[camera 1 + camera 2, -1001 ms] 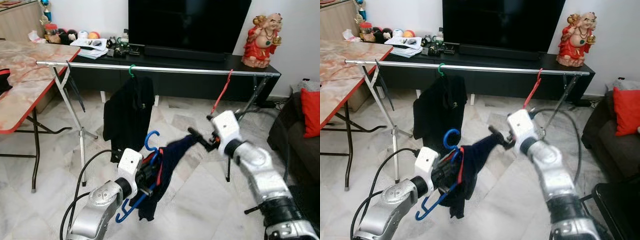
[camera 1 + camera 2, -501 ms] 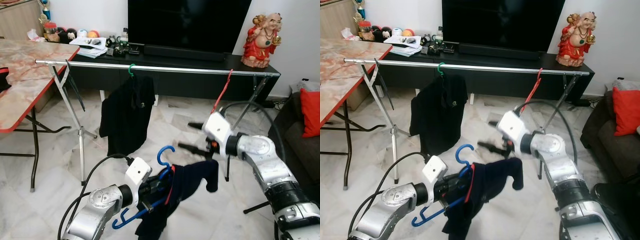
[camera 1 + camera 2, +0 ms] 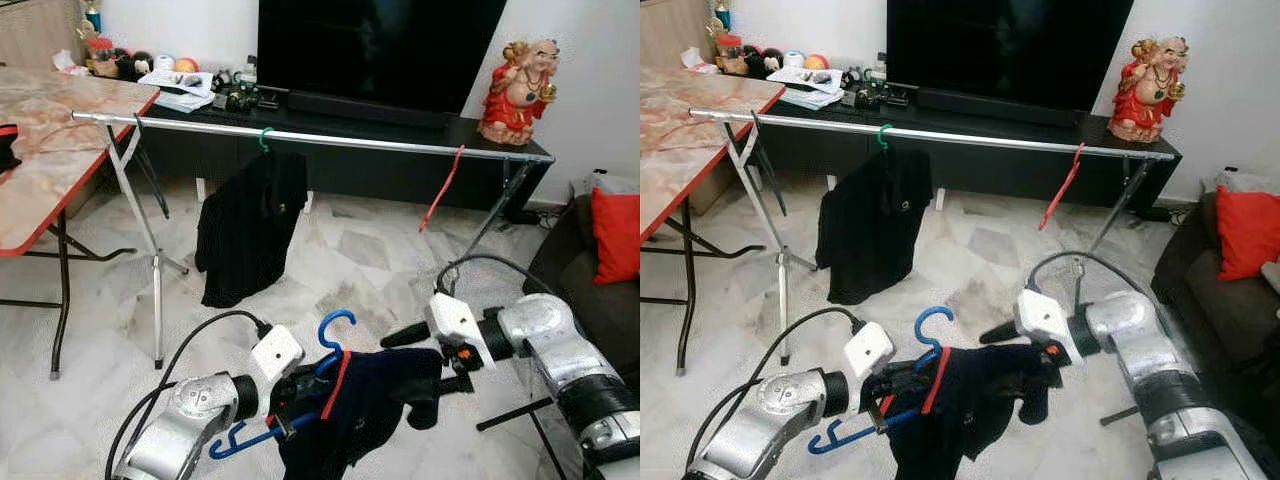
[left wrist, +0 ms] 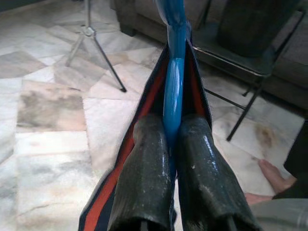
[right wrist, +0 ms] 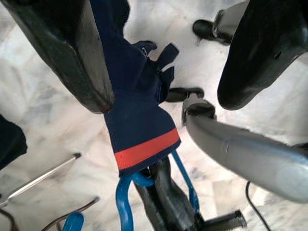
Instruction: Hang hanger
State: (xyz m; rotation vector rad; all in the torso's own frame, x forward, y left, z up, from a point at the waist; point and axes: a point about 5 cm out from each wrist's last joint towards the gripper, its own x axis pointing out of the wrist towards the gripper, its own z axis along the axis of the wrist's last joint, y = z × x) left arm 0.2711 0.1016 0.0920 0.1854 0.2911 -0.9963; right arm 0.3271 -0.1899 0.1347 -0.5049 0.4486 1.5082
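Note:
My left gripper (image 3: 292,393) is shut on a blue hanger (image 4: 173,86) low in front of me, its hook (image 3: 336,327) pointing up. A navy shirt with red trim (image 3: 365,400) is draped over that hanger. To the shirt's right my right gripper (image 3: 412,362) is open, with the shirt's sleeve (image 5: 139,120) lying between and beyond its spread fingers (image 5: 72,53). Farther off runs a silver clothes rail (image 3: 330,138). It carries a black shirt on a green hanger (image 3: 250,225) and a bare red hanger (image 3: 441,190).
A red-edged marble table (image 3: 45,160) stands at the left. Behind the rail are a black TV console (image 3: 380,165) and a red statue (image 3: 515,90). A dark sofa with a red cushion (image 3: 615,220) is at the right. A person's foot (image 4: 274,175) rests on the floor.
My right gripper let go of the stretched sleeve, opened, then dropped down beside the shirt. My left gripper has swung the hanger and shirt to the right. The view has tilted a little.

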